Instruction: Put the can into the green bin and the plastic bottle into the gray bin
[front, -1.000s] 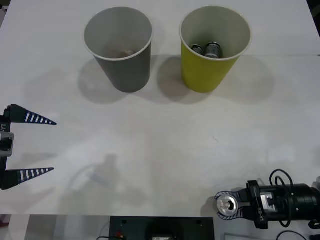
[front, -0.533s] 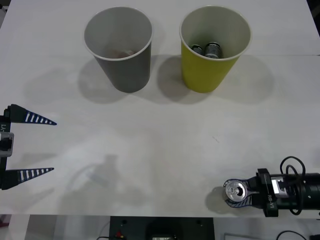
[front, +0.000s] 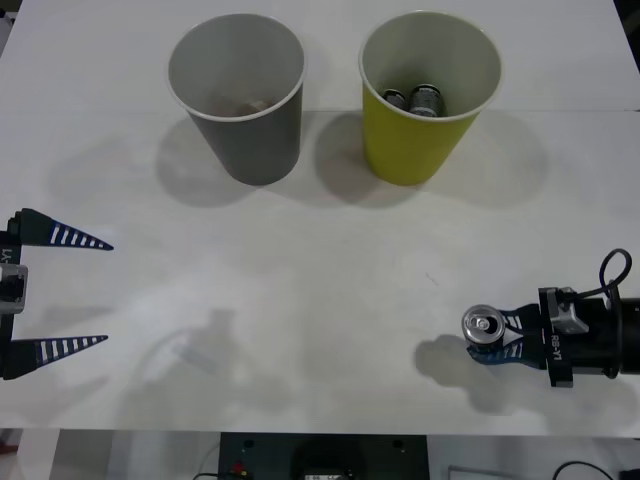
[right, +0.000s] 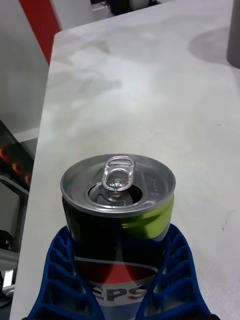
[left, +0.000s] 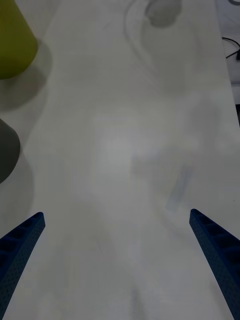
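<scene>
My right gripper (front: 489, 341) hangs over the table's front right, shut on the can (front: 487, 324). The can stands upright between the blue fingers, its silver pull-tab top (right: 118, 186) facing up, and its shadow falls on the table a little to the left. The green bin (front: 405, 150) stands at the back right with two cans (front: 425, 99) lying inside. To its left is the gray bin (front: 262, 145). At the table's left edge my left gripper (front: 107, 293) waits open with nothing between its fingers. The plastic bottle is out of view.
The white table (front: 320, 270) stretches bare between the bins and the front edge. Something small and brownish lies at the bottom of the gray bin. In the left wrist view the green bin (left: 12, 45) and the gray bin (left: 6, 150) stand at the left edge.
My right gripper has carried the can up off the table and away from the front edge, a little to the right. The left arm has not moved.
</scene>
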